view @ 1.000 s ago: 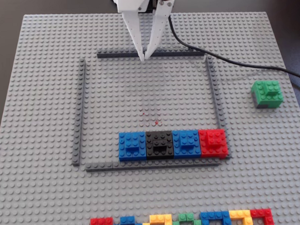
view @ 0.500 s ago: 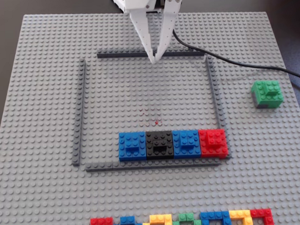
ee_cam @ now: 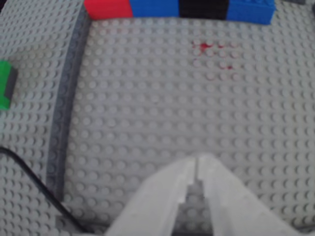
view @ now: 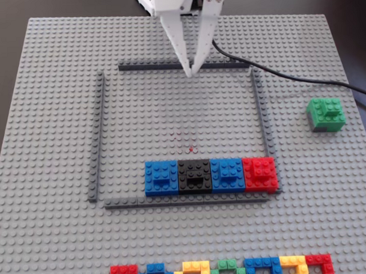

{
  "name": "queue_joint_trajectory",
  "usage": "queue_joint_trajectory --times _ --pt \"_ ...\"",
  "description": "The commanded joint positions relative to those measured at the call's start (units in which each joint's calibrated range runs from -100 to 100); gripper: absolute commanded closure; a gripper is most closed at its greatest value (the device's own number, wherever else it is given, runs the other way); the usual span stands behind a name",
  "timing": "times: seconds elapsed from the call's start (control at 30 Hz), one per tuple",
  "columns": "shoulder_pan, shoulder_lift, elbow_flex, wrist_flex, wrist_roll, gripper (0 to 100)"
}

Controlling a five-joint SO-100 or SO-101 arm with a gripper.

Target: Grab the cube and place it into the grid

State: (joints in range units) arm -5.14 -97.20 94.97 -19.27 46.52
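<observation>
A green cube [view: 326, 114] sits on the grey studded baseplate [view: 50, 117], outside the right wall of the grid; the wrist view shows its edge at far left [ee_cam: 6, 83]. The grid is a dark grey brick frame [view: 97, 134]. Along its near edge stands a row of blue [view: 161, 176], black [view: 194, 174], blue [view: 227, 173] and red [view: 259, 173] cubes. My white gripper [view: 191, 72] hangs shut and empty over the frame's far edge; in the wrist view [ee_cam: 197, 160] its tips meet.
A black cable [view: 277, 70] runs from the arm across the baseplate to the right. A row of mixed coloured bricks [view: 224, 271] lies at the near edge. Faint red marks [view: 189, 147] dot the grid's floor.
</observation>
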Motion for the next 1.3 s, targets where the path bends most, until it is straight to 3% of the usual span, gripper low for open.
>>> queue_joint_trajectory --times 0.0,0.37,1.27 --pt "-0.79 2.36 -6.57 0.7 -0.34 100" --pt "-5.95 15.17 -27.59 6.32 -2.54 100" --pt "-18.4 51.03 -66.83 17.51 -15.19 100"
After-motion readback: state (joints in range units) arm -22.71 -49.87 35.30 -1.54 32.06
